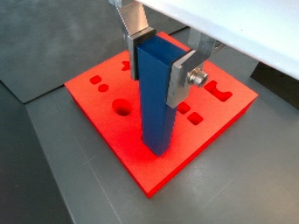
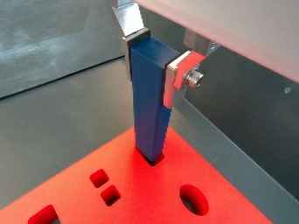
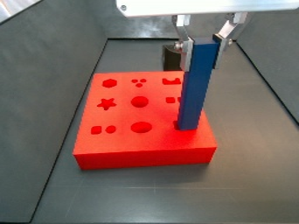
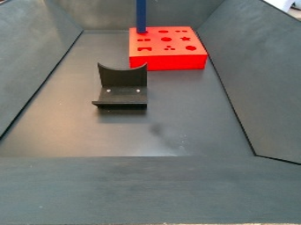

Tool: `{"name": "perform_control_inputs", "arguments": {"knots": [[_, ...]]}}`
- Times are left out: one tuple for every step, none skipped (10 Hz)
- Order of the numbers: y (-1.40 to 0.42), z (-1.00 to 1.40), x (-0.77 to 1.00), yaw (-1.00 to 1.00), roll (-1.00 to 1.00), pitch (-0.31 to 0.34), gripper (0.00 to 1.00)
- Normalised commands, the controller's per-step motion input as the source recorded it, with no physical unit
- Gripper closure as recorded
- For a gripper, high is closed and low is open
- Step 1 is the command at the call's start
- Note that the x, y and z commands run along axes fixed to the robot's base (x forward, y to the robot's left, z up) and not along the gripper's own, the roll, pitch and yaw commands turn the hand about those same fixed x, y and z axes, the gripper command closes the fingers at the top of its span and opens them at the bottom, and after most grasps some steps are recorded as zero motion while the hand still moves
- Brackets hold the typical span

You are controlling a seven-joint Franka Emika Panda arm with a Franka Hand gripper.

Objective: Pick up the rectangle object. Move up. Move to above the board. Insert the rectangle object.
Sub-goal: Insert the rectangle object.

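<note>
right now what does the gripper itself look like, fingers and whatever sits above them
The gripper has two flat silver metal finger plates with dark pads on their inner faces. One plate carries a silver bolt head on its outer side. Above them, in a side view, sits a pale, boxy white hand body. No cables or markings show.

No lettering, label, brand or number can be read on the red board [image 3: 128, 131], the blue rectangle object [image 3: 195, 83], the gripper [image 1: 163, 54] clasping it, or the fixture [image 4: 120, 86].
</note>
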Motion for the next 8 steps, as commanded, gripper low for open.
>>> {"name": "perform_control_inputs", "arguments": {"knots": [[0.00, -0.06, 0.00, 0.00, 0.00, 0.000, 1.00], [0.00, -0.07, 0.00, 0.00, 0.00, 0.000, 1.00], [0.00, -0.05, 0.00, 0.00, 0.00, 0.000, 1.00], [0.01, -0.05, -0.01, 0.00, 0.00, 0.000, 1.00], [0.04, -0.04, -0.03, 0.00, 0.00, 0.000, 1.00], [0.03, -0.05, -0.04, 0.00, 0.00, 0.000, 1.00], [0.02, -0.05, -0.03, 0.00, 0.00, 0.000, 1.00], [0.05, -0.06, -0.07, -0.02, 0.00, 0.000, 1.00]]}}
